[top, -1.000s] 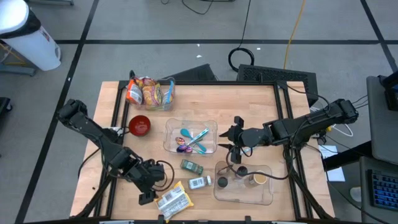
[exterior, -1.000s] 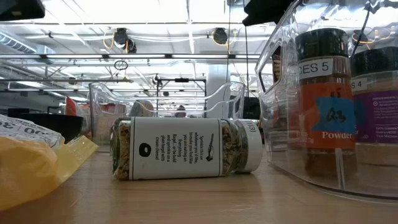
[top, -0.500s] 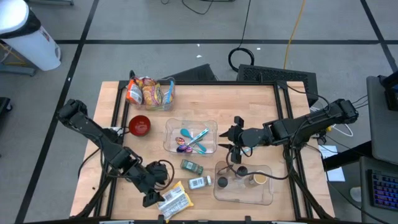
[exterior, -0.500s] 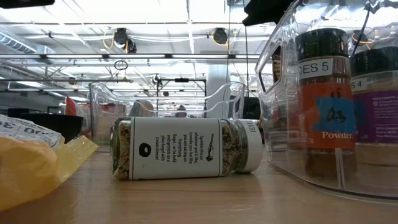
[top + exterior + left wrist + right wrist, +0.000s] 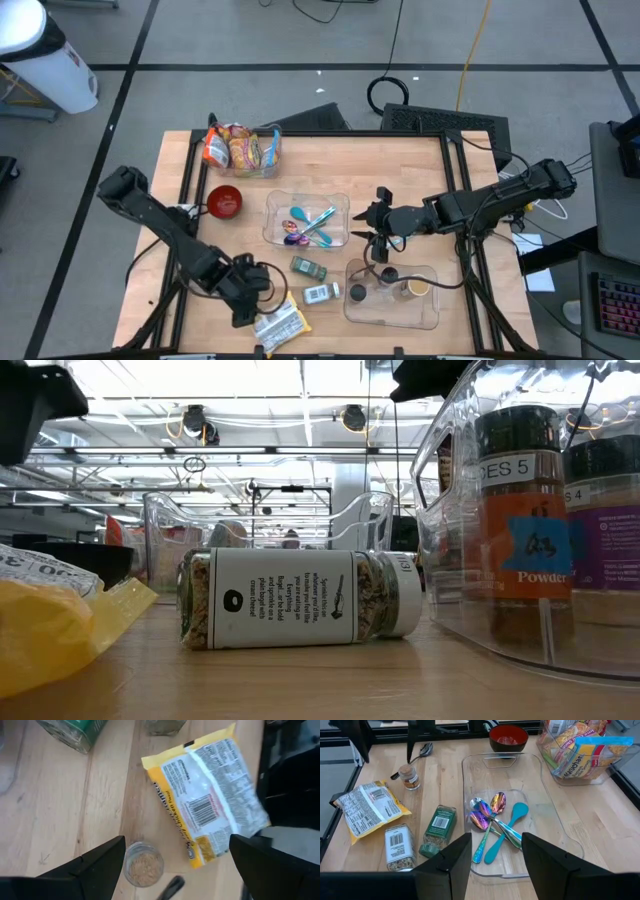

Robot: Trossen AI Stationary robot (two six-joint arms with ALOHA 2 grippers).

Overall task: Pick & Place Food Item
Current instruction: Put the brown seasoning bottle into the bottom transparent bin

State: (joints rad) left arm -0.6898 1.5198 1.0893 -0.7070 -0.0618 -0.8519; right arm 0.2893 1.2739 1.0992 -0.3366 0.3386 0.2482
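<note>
**Left gripper spread wide above the yellow snack packet**

Left gripper (image 5: 243, 303) hangs low at the front of the table (image 5: 400, 170), its fingers (image 5: 95, 862) standing wide apart with nothing between them. Just beside it, toward the right, lies the yellow snack packet (image 5: 278, 323), flat on the wood, printed side and barcode facing up. In the left wrist view a small open jar of brown grains (image 5: 143, 870) stands close to the packet's (image 5: 207, 817) edge, and a dark spoon handle (image 5: 169, 885) lies next to that jar.

Taking the packet as the landmark: behind it and to the left sits a red bowl (image 5: 225, 201). Farther back still, a clear bin of snack bags (image 5: 243, 149) stands near the table's rear edge. Directly behind the packet lie two spice jars on their sides, a white-labelled one (image 5: 321, 293) nearest and a green-labelled one (image 5: 308, 267) just beyond it. Behind those is a clear tray (image 5: 340, 203) holding a blue spoon and several shiny coloured spoons (image 5: 308, 225).

To the right of the packet a clear box (image 5: 432, 315) holds upright spice bottles (image 5: 385, 277). The right gripper (image 5: 376, 222) hovers above the gap between the tray and that box, fingers (image 5: 547, 857) partly parted and holding nothing.
</note>
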